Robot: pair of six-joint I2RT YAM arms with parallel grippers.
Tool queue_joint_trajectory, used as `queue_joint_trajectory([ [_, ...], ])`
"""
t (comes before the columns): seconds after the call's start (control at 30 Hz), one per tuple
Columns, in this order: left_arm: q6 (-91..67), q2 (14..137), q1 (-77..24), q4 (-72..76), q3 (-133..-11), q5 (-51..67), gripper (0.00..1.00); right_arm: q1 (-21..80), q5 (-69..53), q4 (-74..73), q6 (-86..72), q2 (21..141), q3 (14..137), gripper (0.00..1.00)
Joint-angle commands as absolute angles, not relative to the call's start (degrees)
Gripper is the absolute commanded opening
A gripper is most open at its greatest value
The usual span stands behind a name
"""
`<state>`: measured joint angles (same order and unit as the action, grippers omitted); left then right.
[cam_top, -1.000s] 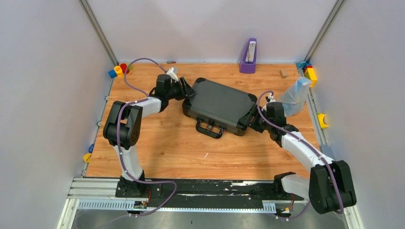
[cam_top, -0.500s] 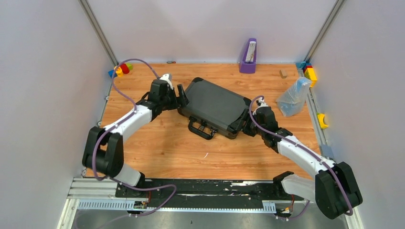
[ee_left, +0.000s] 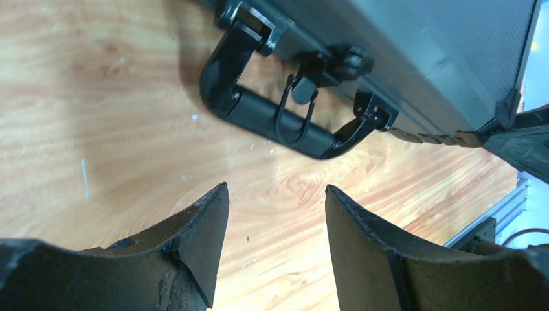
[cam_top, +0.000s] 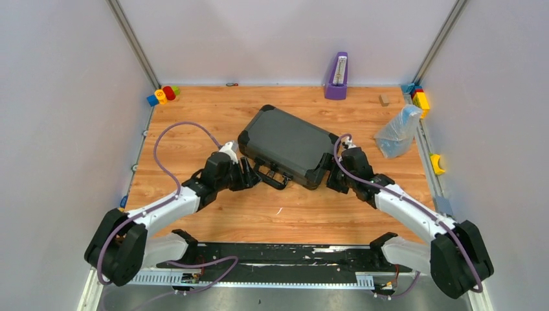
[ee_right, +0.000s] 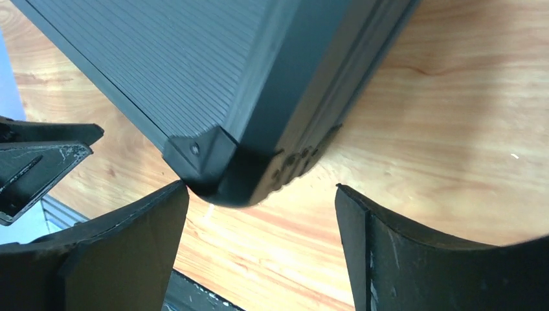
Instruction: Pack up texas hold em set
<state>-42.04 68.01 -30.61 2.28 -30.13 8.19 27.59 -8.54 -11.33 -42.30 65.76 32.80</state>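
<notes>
Black case point(cam_top: 285, 146), long axis far-left to near-right, handle point(cam_top: 270, 175) nearward

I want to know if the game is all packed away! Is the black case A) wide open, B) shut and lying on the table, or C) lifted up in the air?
B: the black case lies closed on the wooden table, lid down, with its handle resting on the wood.

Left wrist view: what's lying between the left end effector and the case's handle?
Nothing but bare wooden table: the left end effector stands open short of the handle, not touching it, as the left wrist view shows.
</notes>
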Motion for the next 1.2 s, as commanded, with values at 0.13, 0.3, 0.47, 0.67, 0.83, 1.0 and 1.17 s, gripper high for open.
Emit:
queue_joint_trajectory([
  [0.13, -46.8, 56.6, -30.7, 8.1, -24.1, 5.6, 0.65, 28.9, -1.5, -23.2, -35.4, 54.1, 42.1, 0.80],
  [0.3, -47.7, 56.6, -30.7, 11.3, -21.2, 6.9, 0.65, 29.2, -3.7, -22.6, -31.5, 61.3, 52.0, 0.58],
  [0.47, -49.1, 60.6, -30.8, 16.0, -20.1, 9.0, 0.65, 29.3, -10.3, -18.0, -31.2, 73.4, 57.5, 0.05],
  [0.67, -50.2, 66.0, -31.6, 21.1, -19.8, 9.7, 0.64, 30.4, -13.2, -14.9, -31.6, 84.9, 58.6, 0.00],
  [0.83, -50.8, 68.6, -32.5, 23.2, -19.6, 8.9, 0.64, 31.0, -10.9, -15.1, -32.0, 90.1, 56.7, 0.00],
  [1.0, -51.1, 72.7, -32.8, 26.4, -20.1, 9.2, 0.50, 31.1, -9.9, -13.7, -32.1, 90.4, 54.6, 0.00],
  [1.17, -52.9, 77.6, -32.9, 30.5, -20.8, 9.7, 0.49, 31.5, -9.9, -12.0, -32.2, 89.9, 53.5, 0.00],
])
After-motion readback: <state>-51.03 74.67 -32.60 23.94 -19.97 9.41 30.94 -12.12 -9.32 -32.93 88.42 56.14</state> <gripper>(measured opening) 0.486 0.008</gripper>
